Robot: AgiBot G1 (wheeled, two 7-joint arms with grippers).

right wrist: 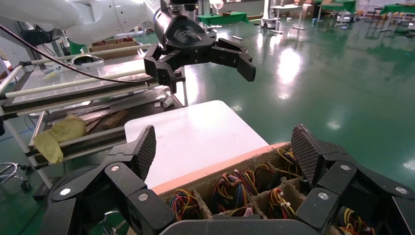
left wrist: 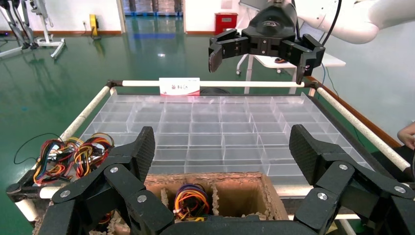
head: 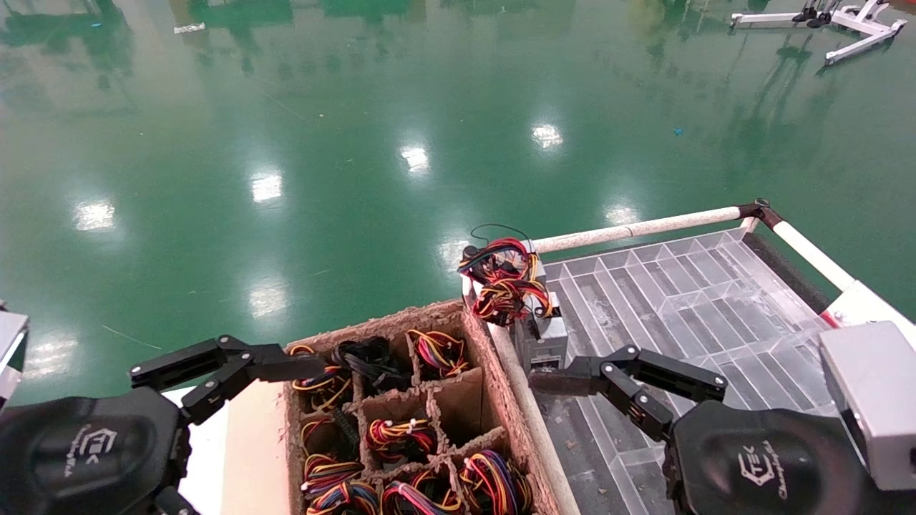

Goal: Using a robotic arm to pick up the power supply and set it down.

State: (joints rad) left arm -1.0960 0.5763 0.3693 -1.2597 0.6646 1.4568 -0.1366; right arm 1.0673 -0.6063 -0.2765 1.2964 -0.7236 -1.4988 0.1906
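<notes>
The power supply (head: 544, 335), a small grey box under a coiled red-yellow-black wire bundle (head: 504, 279), stands at the far-left corner of the clear compartment tray (head: 680, 286). In the left wrist view only its wire bundle (left wrist: 73, 156) shows. My right gripper (head: 594, 368), on the arm with the silver wrist block (head: 873, 400), hangs open just in front of the box, one fingertip (head: 554, 380) close to its near side. In its own view the right gripper (right wrist: 225, 147) has nothing between its pads. My left gripper (head: 229, 361) hovers open over the cardboard box's left edge.
A cardboard box (head: 501, 386) of compartments holds several more units with wire bundles, right beside the tray. A white pipe rail (head: 644, 227) frames the tray. A white table (right wrist: 191, 132) lies left of the box. Green floor lies beyond.
</notes>
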